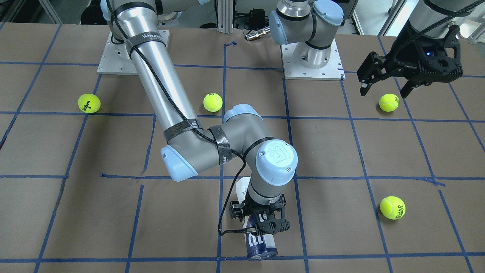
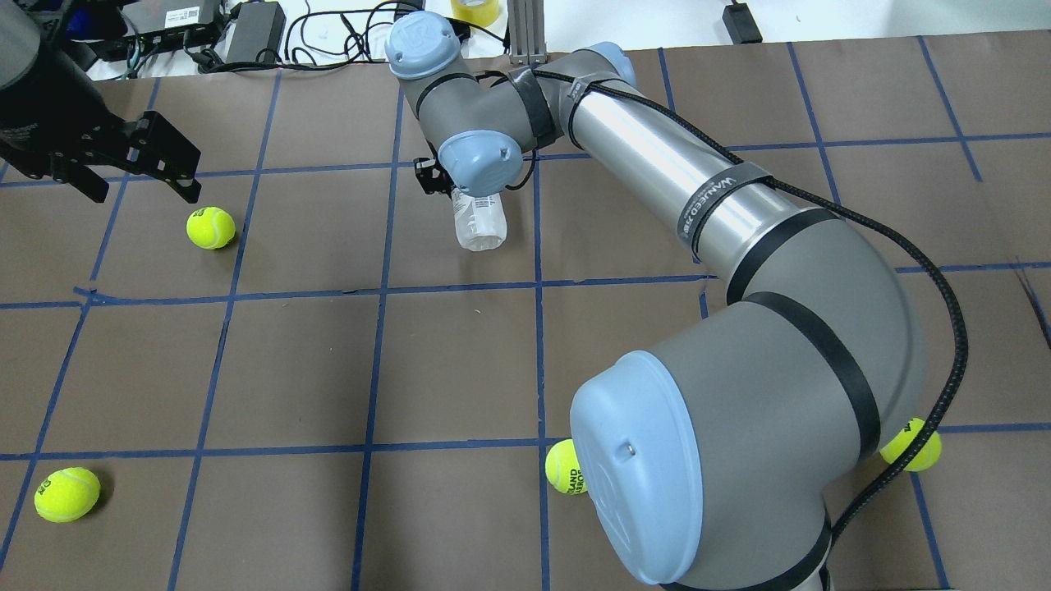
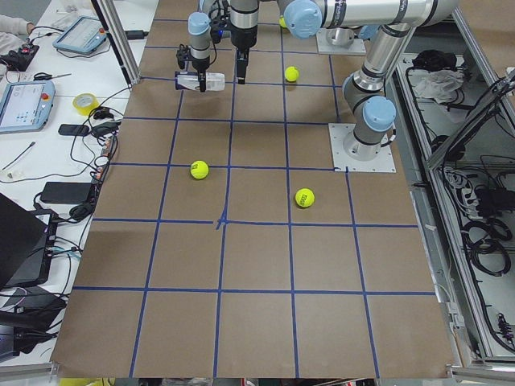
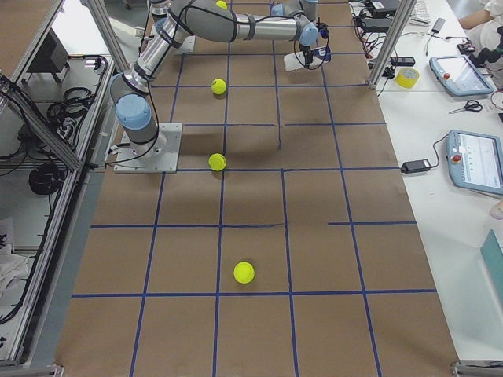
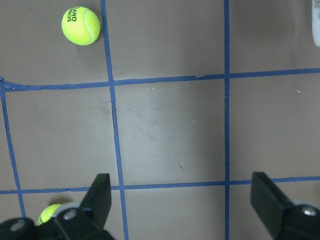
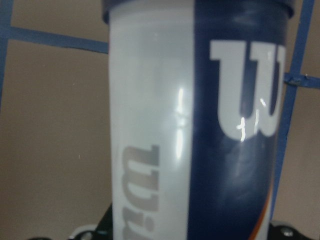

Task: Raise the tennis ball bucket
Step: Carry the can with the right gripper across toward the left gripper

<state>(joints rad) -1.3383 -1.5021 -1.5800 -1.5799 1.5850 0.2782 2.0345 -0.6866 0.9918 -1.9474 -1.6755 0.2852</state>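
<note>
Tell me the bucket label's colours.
White and navy, white W logo on the tennis ball bucket; best in right wrist view.

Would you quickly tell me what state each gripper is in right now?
Left gripper: open, holding nothing.
Right gripper: closed on the tennis ball bucket.

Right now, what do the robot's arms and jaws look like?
Both arms are shiny silver tubes with grey joints and pale blue round caps. The right arm has a black braided cable strapped along it. The left gripper and right gripper are black, with two jaws each.
</note>
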